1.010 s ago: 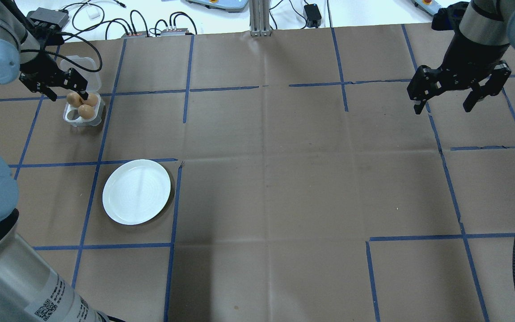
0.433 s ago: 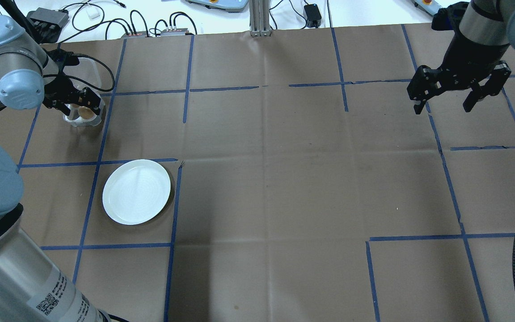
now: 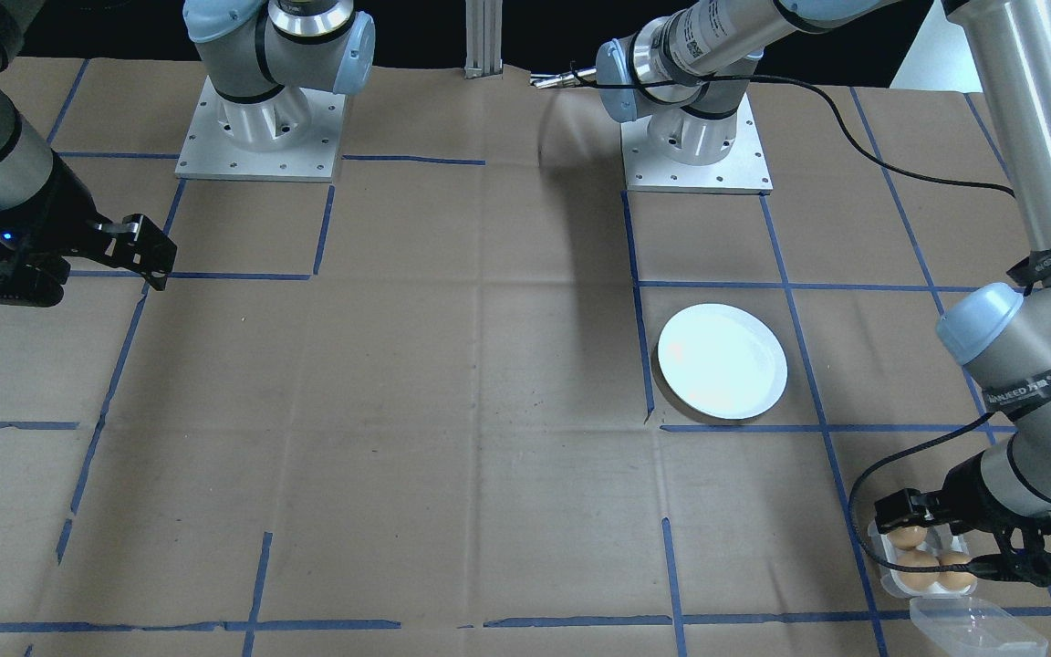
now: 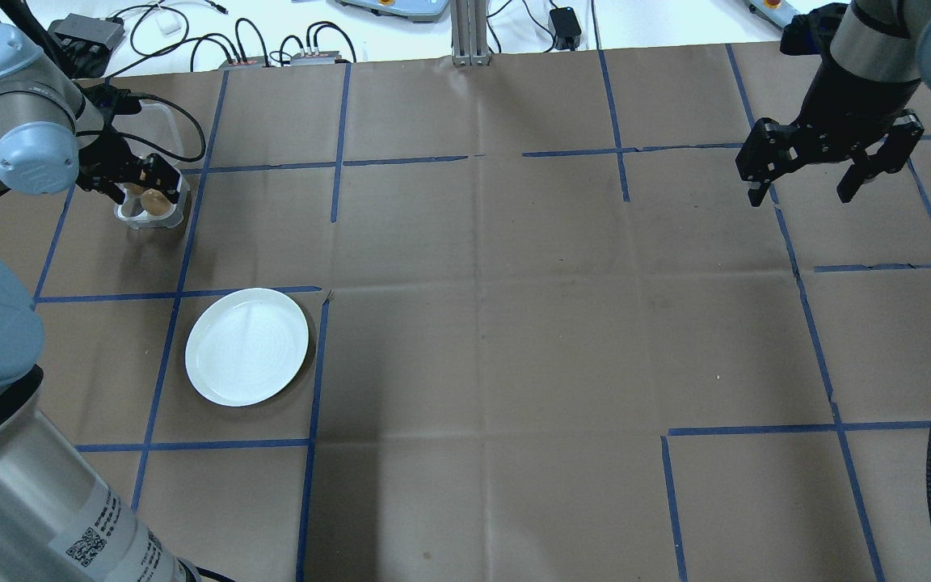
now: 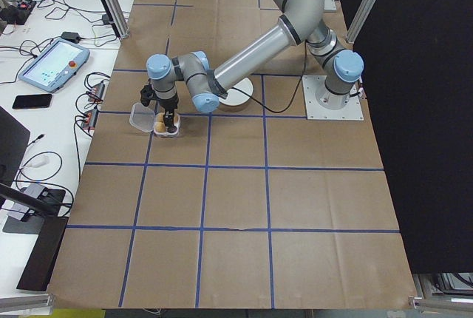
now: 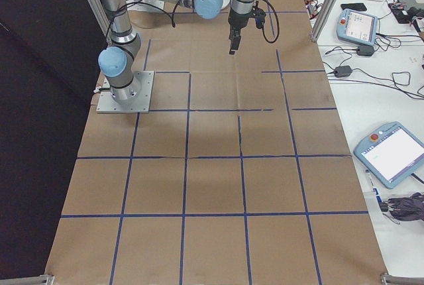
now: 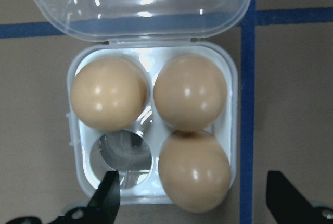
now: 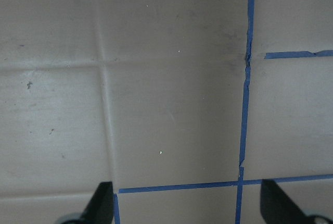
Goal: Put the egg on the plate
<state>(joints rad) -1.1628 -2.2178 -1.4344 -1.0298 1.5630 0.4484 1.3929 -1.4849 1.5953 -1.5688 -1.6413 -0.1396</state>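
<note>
Three eggs [image 7: 190, 91] in egg tray [image 7: 229, 130] (one cup bare); we see left gripper [image 7: 190, 203] jaws wide above, holding nothing. Plate [image 4: 246, 347] bare. Right gripper [image 4: 805, 190] jaws wide, holding nothing.

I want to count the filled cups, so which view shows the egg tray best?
The left wrist-mounted view: the egg tray fills the picture from straight above, with three eggs and one empty cup. In the front-facing view the left hand partly covers it. In the overhead and exterior left views it is small and partly hidden.
</note>
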